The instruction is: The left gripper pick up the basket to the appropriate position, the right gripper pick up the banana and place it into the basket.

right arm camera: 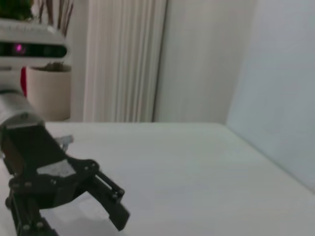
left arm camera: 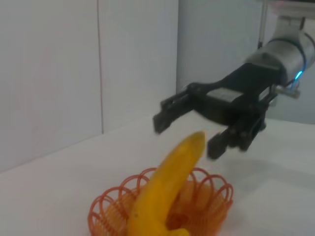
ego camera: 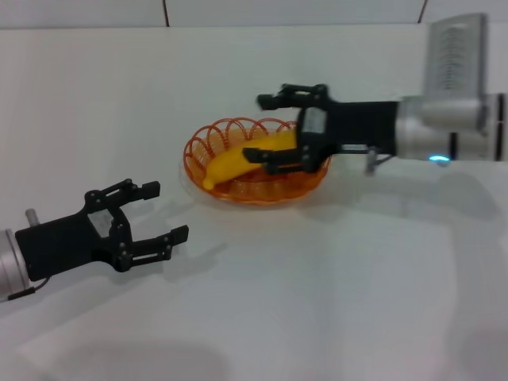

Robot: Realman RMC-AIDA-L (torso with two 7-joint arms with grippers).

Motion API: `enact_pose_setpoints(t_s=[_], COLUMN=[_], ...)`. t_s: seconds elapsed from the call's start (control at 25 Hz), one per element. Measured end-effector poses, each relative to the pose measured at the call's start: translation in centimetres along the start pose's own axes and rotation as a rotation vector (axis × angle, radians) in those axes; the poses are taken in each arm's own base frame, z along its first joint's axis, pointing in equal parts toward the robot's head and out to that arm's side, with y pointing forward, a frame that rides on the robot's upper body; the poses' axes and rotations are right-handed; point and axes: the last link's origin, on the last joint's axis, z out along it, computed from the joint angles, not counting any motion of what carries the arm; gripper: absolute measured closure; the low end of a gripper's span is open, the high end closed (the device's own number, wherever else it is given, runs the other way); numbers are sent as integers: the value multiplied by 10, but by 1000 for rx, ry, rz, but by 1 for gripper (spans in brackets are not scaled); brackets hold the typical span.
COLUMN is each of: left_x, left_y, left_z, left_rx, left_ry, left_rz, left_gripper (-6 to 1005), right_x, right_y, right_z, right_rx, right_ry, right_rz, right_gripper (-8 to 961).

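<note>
Spread fingers mark both claws in the head view: the right gripper hangs over the orange wire basket, jaws apart above the banana, which lies inside with one tip over the near-left rim. Near the lower left, the left gripper hovers agape above the white table, apart from the basket.

From the left wrist, the banana rests in the basket, the right gripper parted just above.

From the right wrist, the left gripper shows over the table.
</note>
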Motion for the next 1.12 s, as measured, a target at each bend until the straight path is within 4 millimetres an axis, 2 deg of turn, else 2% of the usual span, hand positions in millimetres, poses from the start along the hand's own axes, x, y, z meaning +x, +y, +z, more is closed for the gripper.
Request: enact_pose_setpoints(t_s=[0.08, 0.32, 0.48, 0.68, 1.12], left_x=[-1, -6, -8, -9, -11], left_y=[0, 1, 2, 1, 1], left_z=[-2, -8, -11, -14, -14], left_rx=[5, 26, 38, 55, 62], left_ry=[-2, -4, -3, 1, -4], left_rz=[-1, -14, -18, -24, -14], left_gripper=[127, 127, 127, 127, 127], right_x=[3, 34, 60, 76, 76], right_y=[2, 11, 23, 35, 34], right_z=[-14, -79, -110, -114, -114], right_rx=[20, 139, 194, 196, 210], right_ry=[-15, -51, -31, -9, -22], right_rz=[10, 116, 192, 194, 191], right_gripper=[296, 71, 73, 74, 73])
